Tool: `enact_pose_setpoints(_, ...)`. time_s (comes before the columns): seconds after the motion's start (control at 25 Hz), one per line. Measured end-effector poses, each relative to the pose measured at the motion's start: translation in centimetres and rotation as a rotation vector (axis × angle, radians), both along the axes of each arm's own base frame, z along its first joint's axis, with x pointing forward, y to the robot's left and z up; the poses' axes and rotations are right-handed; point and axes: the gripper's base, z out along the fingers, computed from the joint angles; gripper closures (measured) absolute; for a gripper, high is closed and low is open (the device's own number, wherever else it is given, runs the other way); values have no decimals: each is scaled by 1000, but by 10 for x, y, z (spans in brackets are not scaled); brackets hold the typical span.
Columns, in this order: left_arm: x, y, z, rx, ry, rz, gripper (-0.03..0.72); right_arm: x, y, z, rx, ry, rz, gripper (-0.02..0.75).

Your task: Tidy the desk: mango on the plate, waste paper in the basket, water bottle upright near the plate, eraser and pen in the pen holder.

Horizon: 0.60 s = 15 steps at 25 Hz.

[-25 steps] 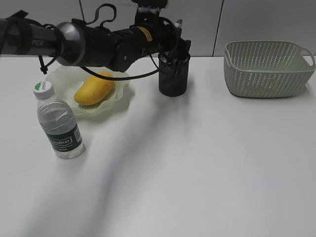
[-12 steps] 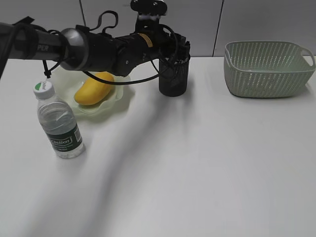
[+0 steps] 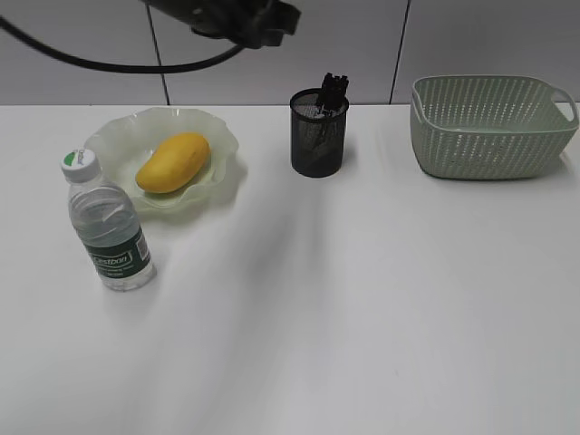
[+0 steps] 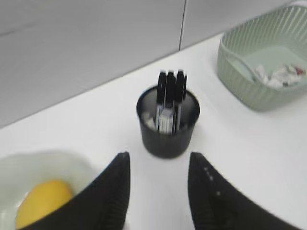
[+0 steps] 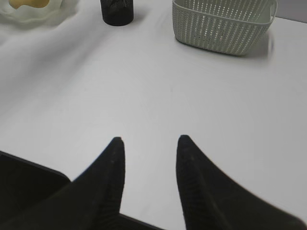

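The mango (image 3: pixel 173 162) lies on the pale green plate (image 3: pixel 222 172) at the back left; both show in the left wrist view (image 4: pixel 41 201). The water bottle (image 3: pixel 107 223) stands upright in front of the plate. The black mesh pen holder (image 3: pixel 319 136) holds black pens (image 4: pixel 171 91) and a white item. The waste paper (image 4: pixel 280 74) lies inside the sage-green basket (image 3: pixel 489 127). My left gripper (image 4: pixel 159 158) is open and empty, raised above the desk (image 3: pixel 362 299) short of the pen holder. My right gripper (image 5: pixel 148 140) is open and empty over bare desk.
A grey tiled wall runs behind the desk's far edge. The left arm (image 3: pixel 236 16) shows only at the top of the exterior view. The basket (image 5: pixel 223 21) and pen holder (image 5: pixel 116 10) sit far ahead of the right gripper.
The left arm has lifted up and back from the pen holder, leaving the pens in it; it now sits at the top edge of the exterior view. The objects have not moved.
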Motion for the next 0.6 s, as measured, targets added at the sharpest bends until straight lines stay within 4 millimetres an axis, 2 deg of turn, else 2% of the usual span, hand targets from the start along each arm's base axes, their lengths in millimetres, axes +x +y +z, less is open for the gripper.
enact_pose_setpoints(0.08, -32, 22, 8, 54, 47, -5, 393, 0, 0, 0, 0, 0, 0, 438)
enact_pose_setpoints(0.16, -73, 50, 16, 98, 104, -2, 396, 0, 0, 0, 0, 0, 0, 438)
enact_pose_setpoints(0.32, -152, 105, 19, 176, 200, 10, 396, 0, 0, 0, 0, 0, 0, 439)
enact_pose_setpoints(0.48, -227, 157, 22, 176, 201, 23, 396, 0, 0, 0, 0, 0, 0, 439)
enact_pose_setpoints(0.6, -281, 195, 30, 110, 100, 35, 396, 0, 0, 0, 0, 0, 0, 439)
